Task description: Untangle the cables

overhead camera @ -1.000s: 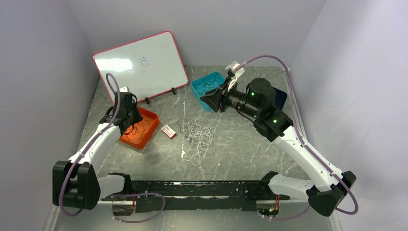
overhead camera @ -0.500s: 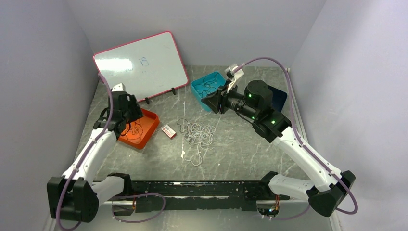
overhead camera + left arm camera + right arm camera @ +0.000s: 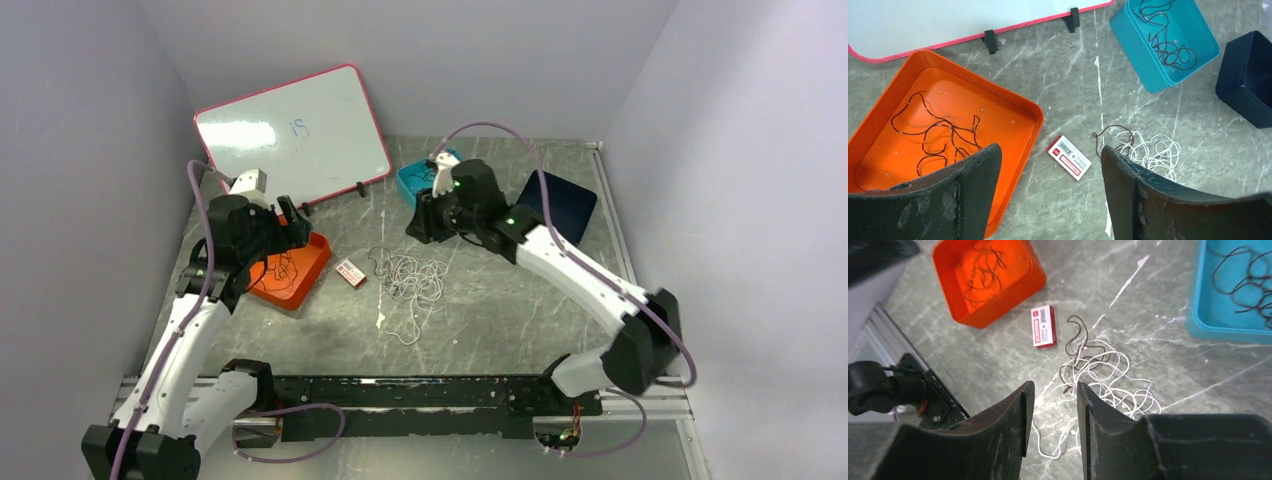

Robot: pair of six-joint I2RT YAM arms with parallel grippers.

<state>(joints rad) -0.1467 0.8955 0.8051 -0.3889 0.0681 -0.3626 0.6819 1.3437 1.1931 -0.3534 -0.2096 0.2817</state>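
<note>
The left claw [image 3: 1048,160] has just lifted off the shallow orange plastic tray [image 3: 998,125] and stands spread and empty, with one thin dark reddish cable [image 3: 943,135] left loose inside, so that strand seems sorted. The right claw [image 3: 1054,390], half spread and holding nothing, has swung over the remaining tangle of thin white and dark cables [image 3: 1098,375] in the middle of the grey marbled counter [image 3: 998,355]. This tangle lies long from far to near, and its white tail points toward the near edge.

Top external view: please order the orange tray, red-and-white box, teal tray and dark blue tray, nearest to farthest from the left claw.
1. Orange tray, just beneath the left claw.
2. Red-and-white box, right of that tray.
3. Teal tray, back centre.
4. Dark blue tray, far right.
</note>
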